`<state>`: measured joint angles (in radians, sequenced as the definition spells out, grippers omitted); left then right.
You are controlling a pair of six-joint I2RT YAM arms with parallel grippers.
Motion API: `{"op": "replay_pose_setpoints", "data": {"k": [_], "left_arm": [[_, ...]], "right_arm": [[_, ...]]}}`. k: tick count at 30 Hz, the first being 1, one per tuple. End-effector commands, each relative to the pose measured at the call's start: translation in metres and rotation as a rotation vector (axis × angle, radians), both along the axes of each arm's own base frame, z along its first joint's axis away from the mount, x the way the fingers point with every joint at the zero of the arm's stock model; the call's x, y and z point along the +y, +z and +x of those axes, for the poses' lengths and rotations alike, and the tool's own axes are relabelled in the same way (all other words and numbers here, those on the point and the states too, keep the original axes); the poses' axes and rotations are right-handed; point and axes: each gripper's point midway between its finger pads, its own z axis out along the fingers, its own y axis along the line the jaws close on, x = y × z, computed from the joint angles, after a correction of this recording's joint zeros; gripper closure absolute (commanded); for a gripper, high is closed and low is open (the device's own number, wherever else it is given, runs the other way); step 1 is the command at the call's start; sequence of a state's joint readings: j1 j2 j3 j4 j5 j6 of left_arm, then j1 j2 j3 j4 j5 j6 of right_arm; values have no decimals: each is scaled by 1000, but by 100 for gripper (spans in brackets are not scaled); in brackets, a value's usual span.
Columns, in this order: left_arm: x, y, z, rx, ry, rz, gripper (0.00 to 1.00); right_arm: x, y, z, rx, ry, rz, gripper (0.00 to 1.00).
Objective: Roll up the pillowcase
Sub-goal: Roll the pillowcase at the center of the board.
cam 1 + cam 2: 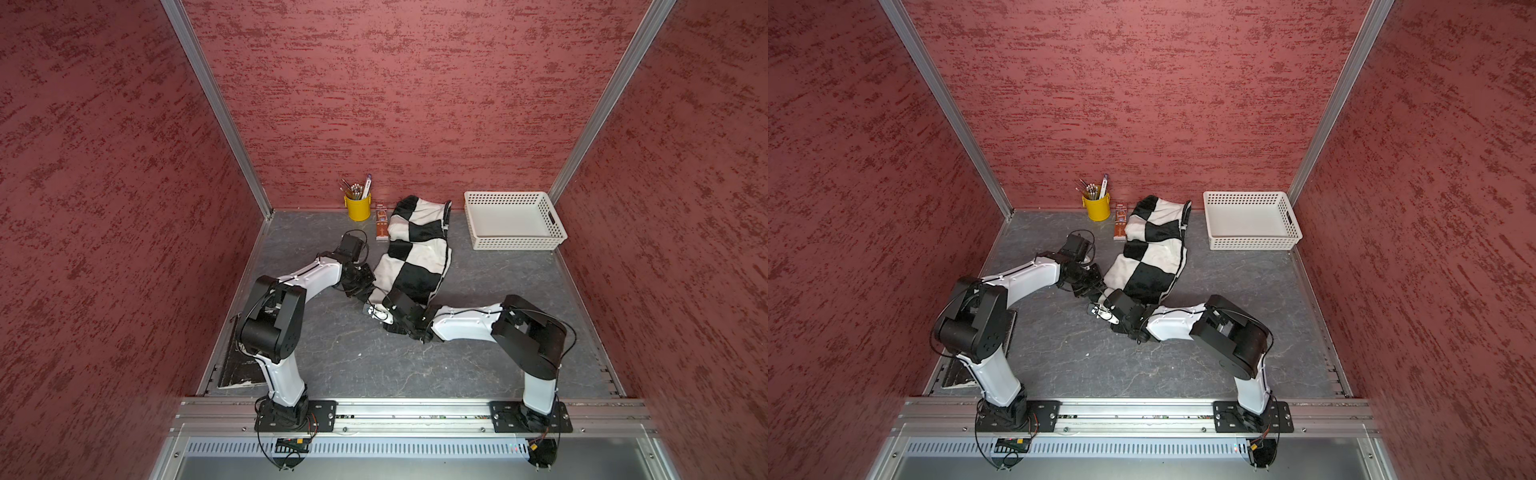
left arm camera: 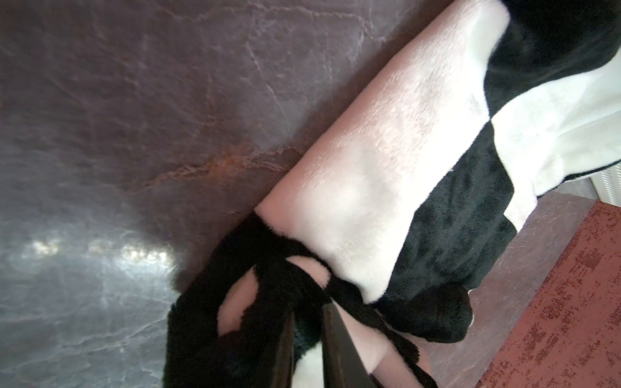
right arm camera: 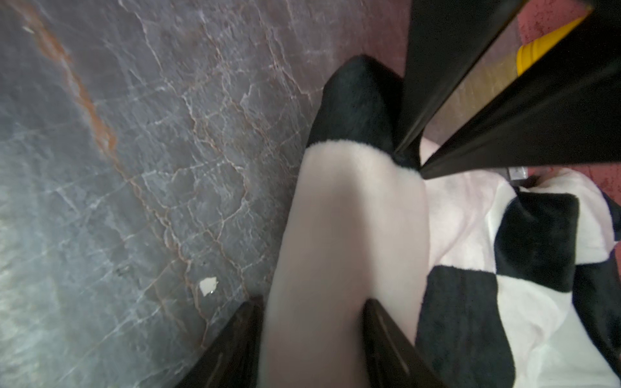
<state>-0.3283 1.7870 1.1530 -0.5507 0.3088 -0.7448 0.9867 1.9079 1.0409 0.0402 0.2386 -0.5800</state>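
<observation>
Pillowcase (image 1: 415, 257): plush checkerboard cloth, lying crumpled to the left of the white perforated basket (image 1: 515, 243), apart from it. We are judging it soft, light and limp, best gripped at the rolled end farthest from the basket. Left gripper (image 2: 309, 309) is pinching black plush, jaws nearly closed. Right gripper (image 3: 311, 315) is clasping the thick white fold, jaws half-wide.

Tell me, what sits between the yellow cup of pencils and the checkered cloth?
A small orange-and-white carton sits between the yellow cup and the pillowcase, close beside the cloth's edge. Both top views show it.
</observation>
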Motion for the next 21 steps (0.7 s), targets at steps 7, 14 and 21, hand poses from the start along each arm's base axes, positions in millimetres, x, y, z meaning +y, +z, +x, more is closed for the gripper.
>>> {"op": "replay_pose_setpoints", "data": {"k": [7,14,21], "left_arm": [[7,14,11,-28,21,-27,74],[57,60,18,-129,119,-60,51],[90,88,-3,-207,148,-41,48]], "right_arm": [[-11,-14,-5,134,-93,34,100],[8,11,-31,350,-94,186,100],[33,45,-57,665,-96,387,100]]}}
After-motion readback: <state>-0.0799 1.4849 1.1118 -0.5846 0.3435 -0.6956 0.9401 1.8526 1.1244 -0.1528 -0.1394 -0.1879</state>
